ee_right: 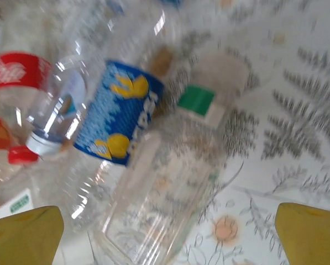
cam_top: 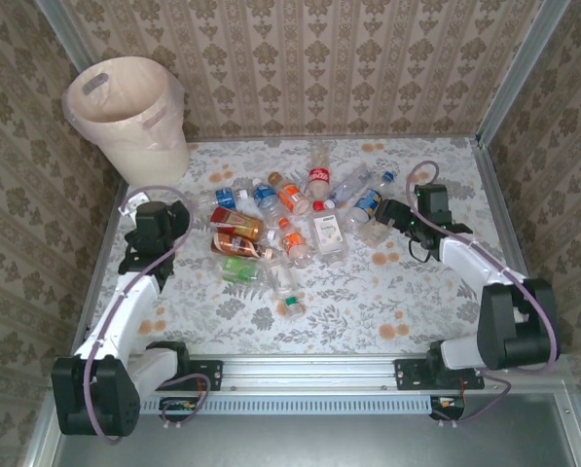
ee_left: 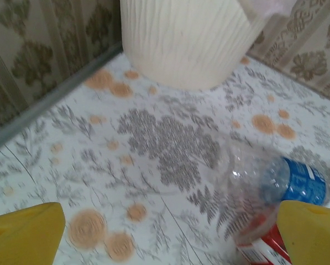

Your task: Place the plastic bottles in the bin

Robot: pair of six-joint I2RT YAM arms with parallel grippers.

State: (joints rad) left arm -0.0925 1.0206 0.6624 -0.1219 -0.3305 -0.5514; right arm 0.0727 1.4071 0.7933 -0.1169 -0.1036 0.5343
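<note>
Bottles [cam_top: 292,197]: likely light, slick, crushable; take mid-body. Left hand [ee_left: 167,237], right hand [ee_right: 167,232] spread wide, empty.

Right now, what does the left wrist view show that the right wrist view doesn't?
Left wrist, not right wrist: the bin's ribbed side at the top, the metal rail along the table's edge, and a blue-label bottle lying near the right finger.
Right wrist, not left wrist: a bottle with a blue-and-yellow label and a clear square bottle with a green patch, lying side by side.
Both: the flowered table, clear bottles lying on it, and a claw open and empty, the left claw and the right claw.
</note>
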